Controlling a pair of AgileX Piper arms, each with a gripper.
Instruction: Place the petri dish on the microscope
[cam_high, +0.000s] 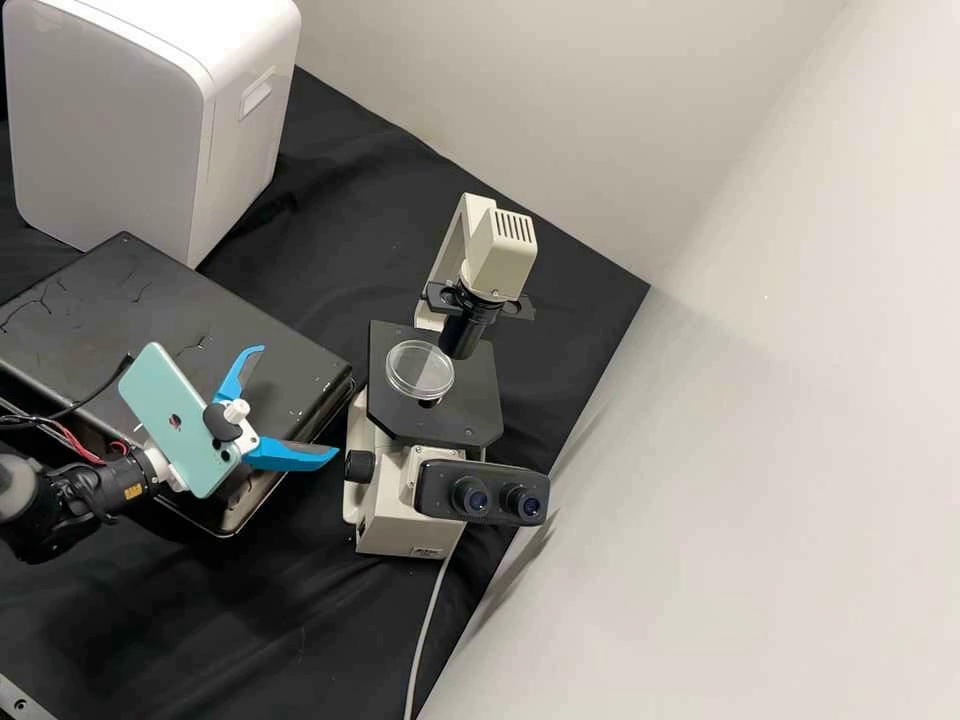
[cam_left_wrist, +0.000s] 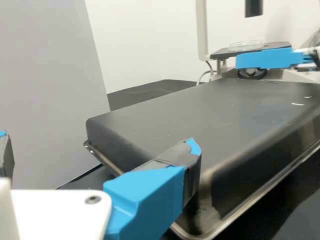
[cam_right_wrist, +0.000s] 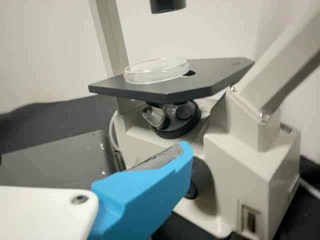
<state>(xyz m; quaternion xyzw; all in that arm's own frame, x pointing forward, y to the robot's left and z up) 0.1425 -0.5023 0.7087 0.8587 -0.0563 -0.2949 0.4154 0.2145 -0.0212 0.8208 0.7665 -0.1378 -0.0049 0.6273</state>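
Clear round petri dish (cam_high: 419, 368) atop microscope (cam_high: 395, 495).

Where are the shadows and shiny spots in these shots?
High view: the microscope throws a jagged shadow on the pale wall beside it. Right wrist view: the dish rim glints on the stage. Left wrist view: the black tray has a dull sheen.

Right fingers (cam_high: 296, 457) spread, left fingers (cam_left_wrist: 145, 200) spread
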